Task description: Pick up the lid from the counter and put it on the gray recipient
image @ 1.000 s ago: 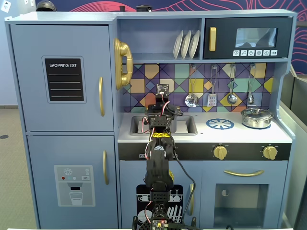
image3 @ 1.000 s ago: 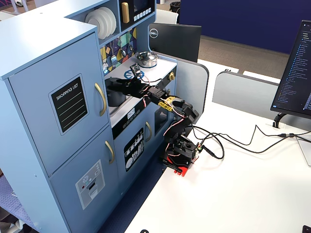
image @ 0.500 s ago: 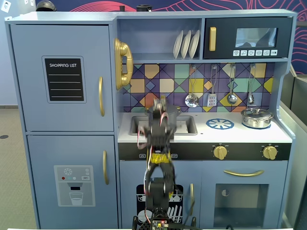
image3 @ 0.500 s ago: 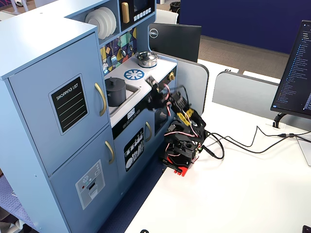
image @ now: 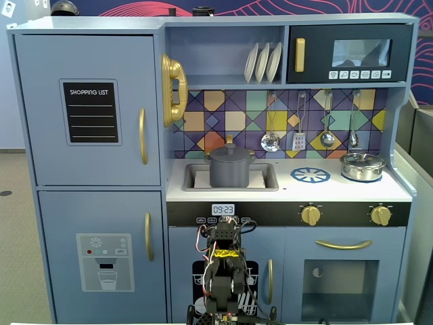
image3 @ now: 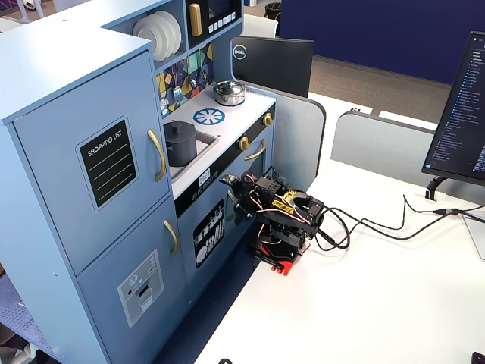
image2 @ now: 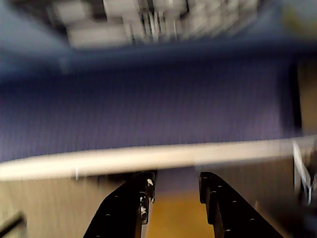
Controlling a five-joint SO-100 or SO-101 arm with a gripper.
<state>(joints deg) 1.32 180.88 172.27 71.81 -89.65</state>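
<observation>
The matte dark-gray pot [image: 230, 172] stands in the recessed sink of the white counter [image: 291, 191]. The dark-gray lid [image: 230, 152] with its small knob lies on top of the pot, closing it. Both also show in the other fixed view, the pot [image3: 180, 145] with the lid [image3: 179, 127] on it. My arm [image: 223, 271] is folded low in front of the toy kitchen, well below the counter. My gripper [image2: 176, 181] is open and empty, with a clear gap between the black fingers; the wrist view is blurred and shows the kitchen's printed blue front, blue floor and a table edge.
A shiny silver pot [image: 362, 166] with its own lid stands at the counter's right end, beside a printed blue burner ring [image: 310, 175]. Utensils hang on the tiled back wall. Cables [image3: 379, 224] run across the white table behind the arm; monitors stand to the right.
</observation>
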